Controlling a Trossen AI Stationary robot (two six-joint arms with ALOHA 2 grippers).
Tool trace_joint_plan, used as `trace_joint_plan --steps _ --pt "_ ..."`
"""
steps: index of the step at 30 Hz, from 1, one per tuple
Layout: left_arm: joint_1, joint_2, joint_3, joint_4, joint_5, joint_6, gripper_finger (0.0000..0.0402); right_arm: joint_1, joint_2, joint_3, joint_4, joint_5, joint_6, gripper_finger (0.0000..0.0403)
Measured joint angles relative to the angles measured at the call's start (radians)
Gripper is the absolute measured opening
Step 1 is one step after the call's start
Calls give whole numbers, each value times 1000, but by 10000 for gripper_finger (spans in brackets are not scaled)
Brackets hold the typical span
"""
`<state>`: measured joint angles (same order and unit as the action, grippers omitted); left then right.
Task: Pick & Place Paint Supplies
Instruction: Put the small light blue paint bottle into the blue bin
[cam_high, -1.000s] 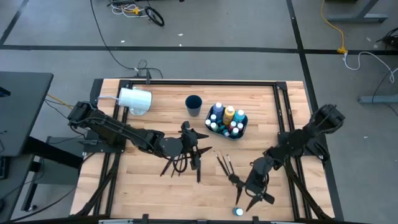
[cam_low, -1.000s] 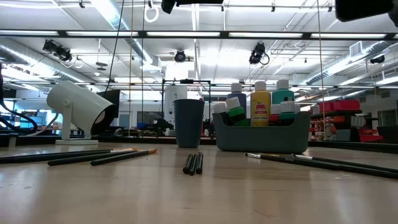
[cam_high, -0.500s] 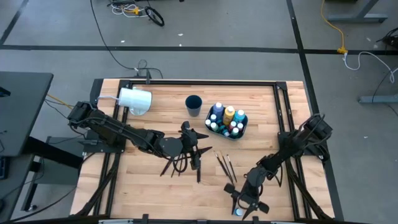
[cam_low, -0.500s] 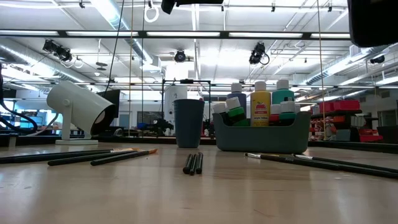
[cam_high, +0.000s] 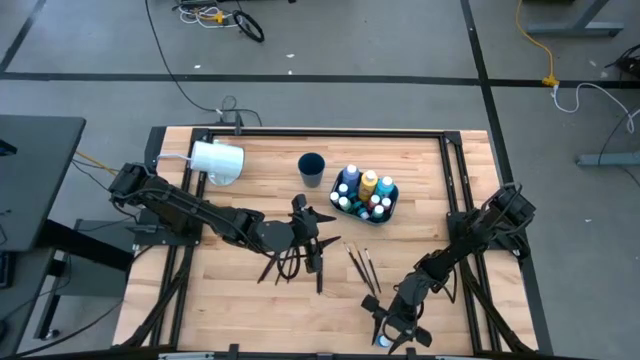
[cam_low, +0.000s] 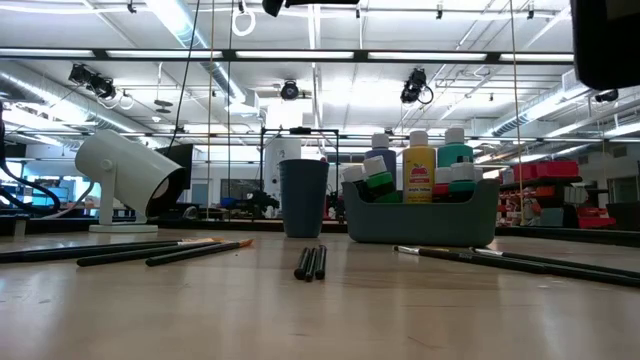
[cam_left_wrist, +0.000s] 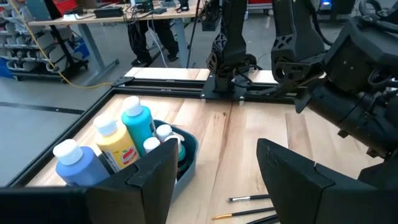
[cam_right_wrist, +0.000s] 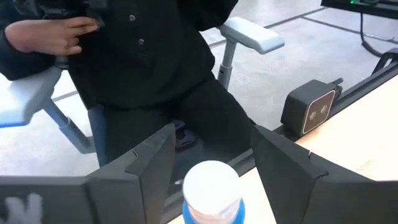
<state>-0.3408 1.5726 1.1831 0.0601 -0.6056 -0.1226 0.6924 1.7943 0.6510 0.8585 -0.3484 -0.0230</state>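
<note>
A small blue paint bottle with a white cap (cam_right_wrist: 211, 191) stands alone near the table's near edge (cam_high: 383, 341). My right gripper (cam_right_wrist: 212, 130) is open just beside it (cam_high: 393, 326), its fingers apart on either side of the cap without touching. My left gripper (cam_left_wrist: 214, 146) hangs open above the middle of the table (cam_high: 312, 222), over several thin paintbrushes (cam_high: 290, 262) that lie flat on the wood. More brushes (cam_high: 360, 264) lie to their right. A grey-blue bin (cam_high: 388, 212) holds several white-capped bottles (cam_left_wrist: 137, 124).
A dark blue cup (cam_high: 312, 168) and a large white cylinder on its side (cam_high: 217, 160) stand at the far side. A person in dark clothes sits on a chair (cam_right_wrist: 155, 68) just beyond the near edge. Bare wood lies between the brushes and the lone bottle.
My right gripper has come down and moved toward the table's near edge, ending at the lone blue bottle, still open. Most of this happened in the first half second. The bottle, brushes and bin have stayed where they were.
</note>
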Motion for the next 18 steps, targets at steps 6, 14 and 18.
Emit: trace_joint_plan --steps 6,14,18 --pt "0 0 0 0 0 0 229 8 0 0 -60 66 -14 200" --pt "0 0 0 0 0 -2 229 8 0 0 -67 35 -38 157" --pt "0 0 0 0 0 -4 229 0 -3 -1 -60 17 -51 114"
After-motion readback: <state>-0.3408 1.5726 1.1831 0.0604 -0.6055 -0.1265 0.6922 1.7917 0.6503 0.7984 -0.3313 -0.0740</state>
